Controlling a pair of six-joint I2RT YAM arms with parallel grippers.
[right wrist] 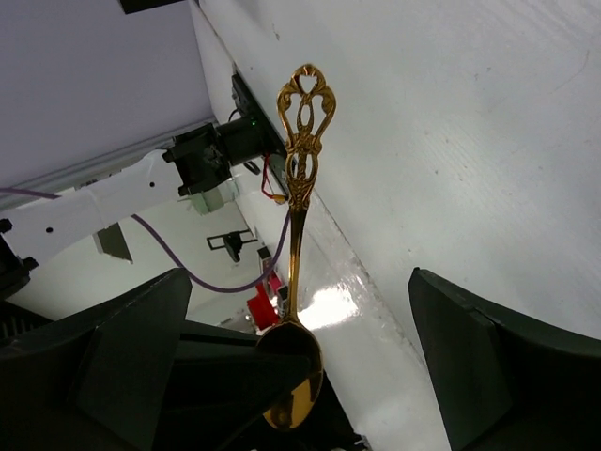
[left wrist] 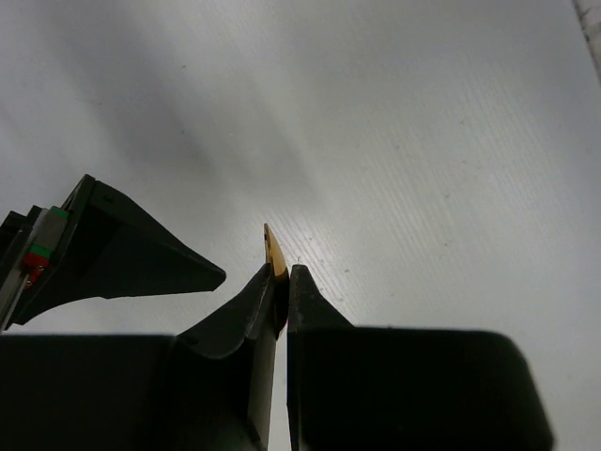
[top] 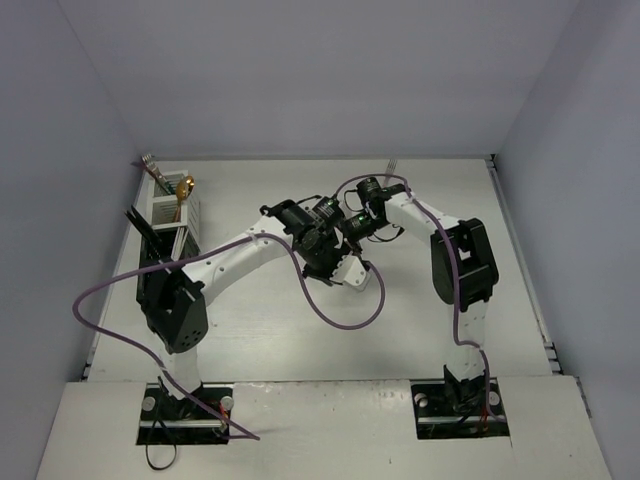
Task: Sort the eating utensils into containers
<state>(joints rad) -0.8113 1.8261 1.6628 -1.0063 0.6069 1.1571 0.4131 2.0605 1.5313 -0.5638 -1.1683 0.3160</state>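
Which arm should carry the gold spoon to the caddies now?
Left. The left jaws are shut on the gold spoon; the right jaws stand wide open on either side of it, and the caddies stand on the left side of the table.

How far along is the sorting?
Done: a spoon and fork stand in the white caddy, dark knives in the black caddy. In hand: the left gripper pinches a second gold spoon between the right gripper's open fingers. Left: stowing it, plus what looks like one utensil at the far edge.
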